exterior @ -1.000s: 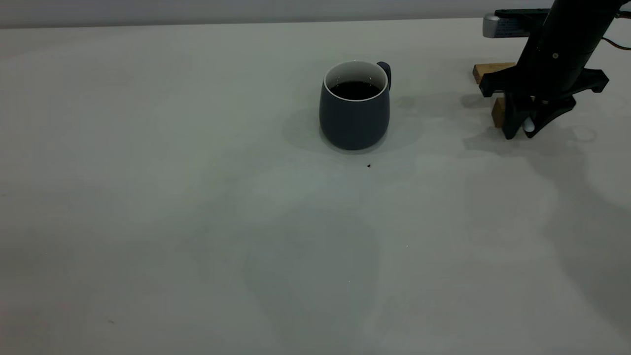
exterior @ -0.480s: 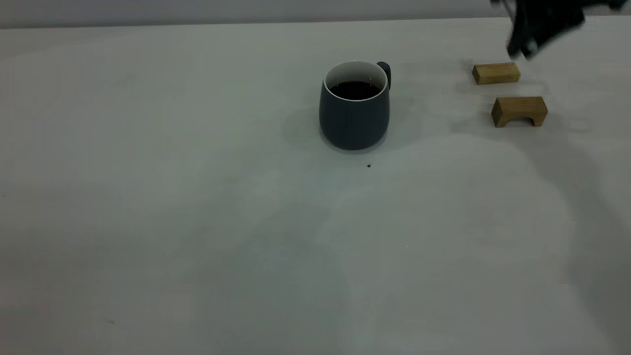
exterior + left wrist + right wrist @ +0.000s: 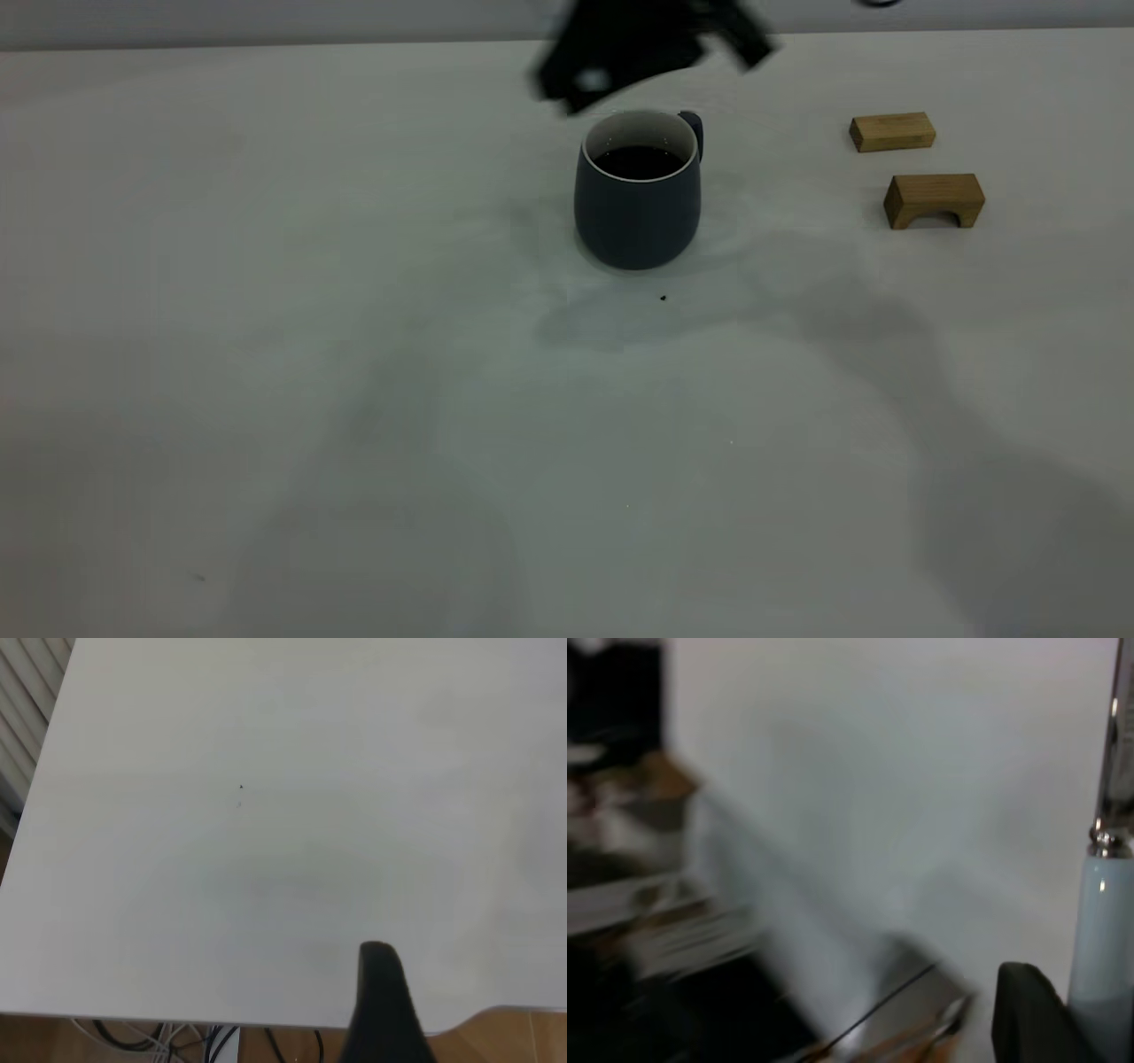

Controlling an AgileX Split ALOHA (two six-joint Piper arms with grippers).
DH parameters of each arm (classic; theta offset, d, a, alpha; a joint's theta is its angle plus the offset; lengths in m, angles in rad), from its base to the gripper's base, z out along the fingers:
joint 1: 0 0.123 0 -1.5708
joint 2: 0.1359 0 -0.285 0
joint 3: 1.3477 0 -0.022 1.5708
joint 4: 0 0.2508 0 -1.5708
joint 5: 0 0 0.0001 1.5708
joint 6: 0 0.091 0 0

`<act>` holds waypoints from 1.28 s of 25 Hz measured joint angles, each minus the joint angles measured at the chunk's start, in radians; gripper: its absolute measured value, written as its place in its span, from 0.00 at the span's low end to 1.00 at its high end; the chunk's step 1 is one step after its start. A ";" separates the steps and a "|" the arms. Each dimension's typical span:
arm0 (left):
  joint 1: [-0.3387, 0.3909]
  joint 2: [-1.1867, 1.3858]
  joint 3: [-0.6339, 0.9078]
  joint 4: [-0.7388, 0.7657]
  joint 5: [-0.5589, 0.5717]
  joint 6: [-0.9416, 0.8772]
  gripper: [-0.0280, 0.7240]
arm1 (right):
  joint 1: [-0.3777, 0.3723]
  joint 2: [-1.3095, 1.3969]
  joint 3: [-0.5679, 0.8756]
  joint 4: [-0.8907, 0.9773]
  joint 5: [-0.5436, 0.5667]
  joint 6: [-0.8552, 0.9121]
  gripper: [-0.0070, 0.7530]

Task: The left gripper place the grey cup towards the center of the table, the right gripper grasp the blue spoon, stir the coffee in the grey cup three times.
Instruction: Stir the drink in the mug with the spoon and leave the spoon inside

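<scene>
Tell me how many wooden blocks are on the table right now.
2. A flat wooden block lies far on the right side of the table; an arch-shaped wooden block stands just nearer the camera. None looks hidden.

Matte black right gripper [image 3: 589, 84] with a pale patch; left gripper's dark, rounded fingertip [image 3: 379, 961].

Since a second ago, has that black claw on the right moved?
Yes. The right gripper left the wooden blocks and swung leftward; it now hangs above the grey cup, carrying the blue spoon.
</scene>
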 joint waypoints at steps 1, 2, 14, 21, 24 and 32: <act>0.000 0.000 0.000 0.000 0.000 0.000 0.82 | 0.018 0.000 0.000 0.024 0.031 0.020 0.18; 0.000 0.000 0.000 0.000 0.000 0.000 0.82 | 0.032 0.000 0.000 0.037 0.070 0.037 0.18; 0.000 0.000 0.000 0.001 0.000 0.000 0.82 | 0.053 0.000 0.000 0.156 0.162 0.208 0.18; 0.000 0.000 0.000 0.001 0.000 0.000 0.82 | -0.041 0.000 0.000 0.395 0.161 0.565 0.18; 0.000 0.000 0.000 0.001 0.000 0.000 0.82 | -0.092 0.000 0.000 0.421 0.160 0.858 0.18; 0.000 0.000 0.000 0.001 0.000 0.000 0.82 | -0.211 0.000 0.000 0.425 0.160 1.250 0.18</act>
